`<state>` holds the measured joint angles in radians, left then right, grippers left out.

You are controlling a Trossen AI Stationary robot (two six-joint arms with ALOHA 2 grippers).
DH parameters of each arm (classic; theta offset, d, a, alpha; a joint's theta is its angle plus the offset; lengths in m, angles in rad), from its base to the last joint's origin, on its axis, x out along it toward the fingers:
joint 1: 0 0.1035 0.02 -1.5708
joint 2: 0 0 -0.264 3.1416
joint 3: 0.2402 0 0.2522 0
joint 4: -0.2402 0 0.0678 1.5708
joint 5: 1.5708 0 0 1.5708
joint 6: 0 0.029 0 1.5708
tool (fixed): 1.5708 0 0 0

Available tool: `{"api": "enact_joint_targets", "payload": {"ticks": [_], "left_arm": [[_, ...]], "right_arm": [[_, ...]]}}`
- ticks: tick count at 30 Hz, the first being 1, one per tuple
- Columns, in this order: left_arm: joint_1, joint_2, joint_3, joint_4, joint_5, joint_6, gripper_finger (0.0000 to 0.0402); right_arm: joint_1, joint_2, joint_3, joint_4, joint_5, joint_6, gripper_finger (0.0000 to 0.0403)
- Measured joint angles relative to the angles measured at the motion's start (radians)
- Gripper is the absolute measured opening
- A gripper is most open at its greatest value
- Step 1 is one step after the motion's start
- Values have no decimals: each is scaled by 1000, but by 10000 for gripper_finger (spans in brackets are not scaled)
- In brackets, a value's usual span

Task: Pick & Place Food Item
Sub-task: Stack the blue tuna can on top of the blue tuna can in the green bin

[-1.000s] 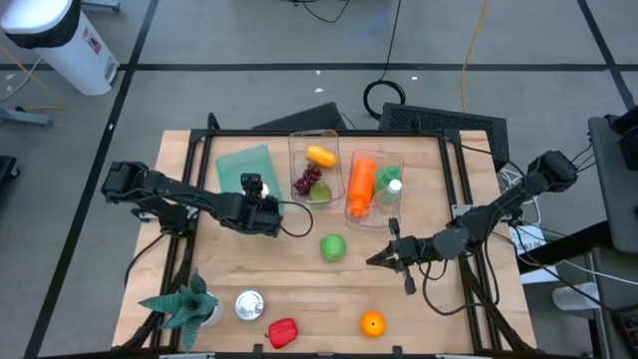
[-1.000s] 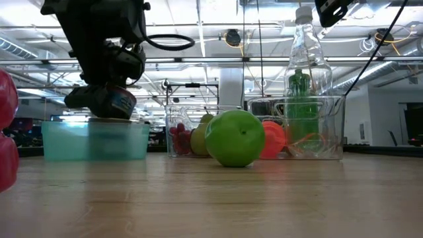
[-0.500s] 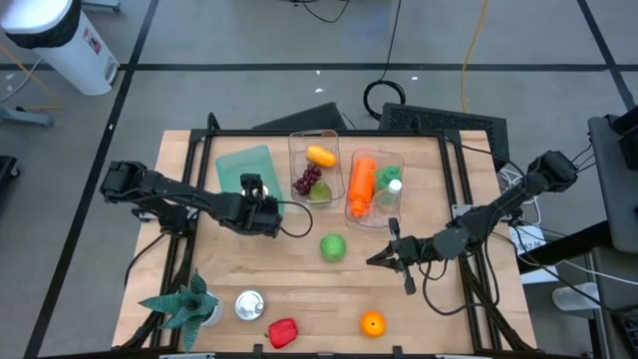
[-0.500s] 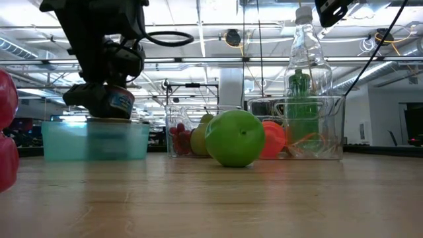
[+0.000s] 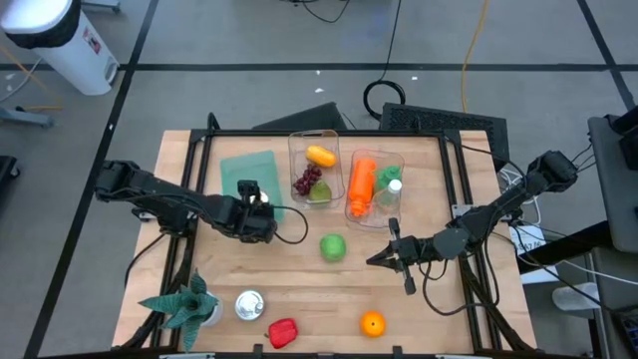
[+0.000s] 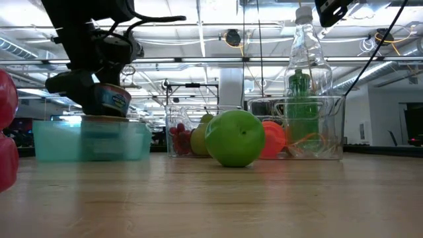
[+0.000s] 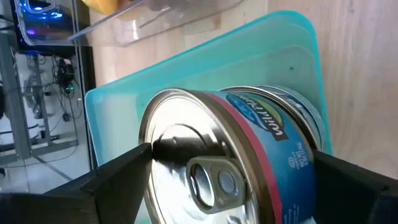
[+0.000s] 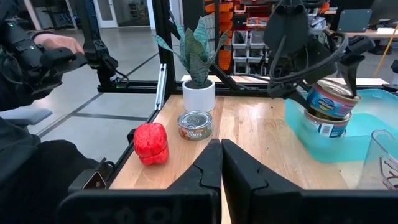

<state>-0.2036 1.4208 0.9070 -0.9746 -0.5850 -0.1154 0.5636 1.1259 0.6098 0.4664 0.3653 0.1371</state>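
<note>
Wooden counter point(image 5: 299, 289) first: teal tray point(image 5: 242, 168) at the back, just left of two clear bins point(image 5: 339, 178) holding the produce. Already one tin sitting in that tray, seen from the right wrist camera as a lower can point(image 8: 324, 124) inside the teal walls.

Key relation: tuna can point(image 7: 249, 168) right between the fingers of the left claw point(image 5: 253, 207), tilted over the tray's near edge and resting on, or hovering just above, the lower tin. Hard to say which. Can's axis leaning rather than upright, pull-tab lid facing the wrist camera, blue label toward the tray floor. Left claw spread wide, one dark finger point(image 7: 106, 180) on each side of the tin, looks more like flanking than squeezing, though can't rule out light contact. Guessing the release step is basically done, so the next move likely a straight lift clear. Risk: that tilted can sliding off the one below.

Left arm stretched across from the counter's left side toward the tray, wrist low over it.

Right claw point(image 5: 383, 257) parked well right of the tray, just right of the green apple point(image 5: 332, 246), fingers pressed together and empty. Way farther from the tray, so not its job.
</note>
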Motion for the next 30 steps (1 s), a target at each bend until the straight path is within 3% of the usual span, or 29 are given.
{"api": "enact_joint_targets", "payload": {"ticks": [24, 30], "left_arm": [[2, -2, 3, -22, 62, 20, 377], [-3, -1, 58, -75, 105, -1, 377]], "right_arm": [[0, 0, 0, 0, 0, -10, 0], [0, 0, 0, 0, 0, -11, 0]]}}
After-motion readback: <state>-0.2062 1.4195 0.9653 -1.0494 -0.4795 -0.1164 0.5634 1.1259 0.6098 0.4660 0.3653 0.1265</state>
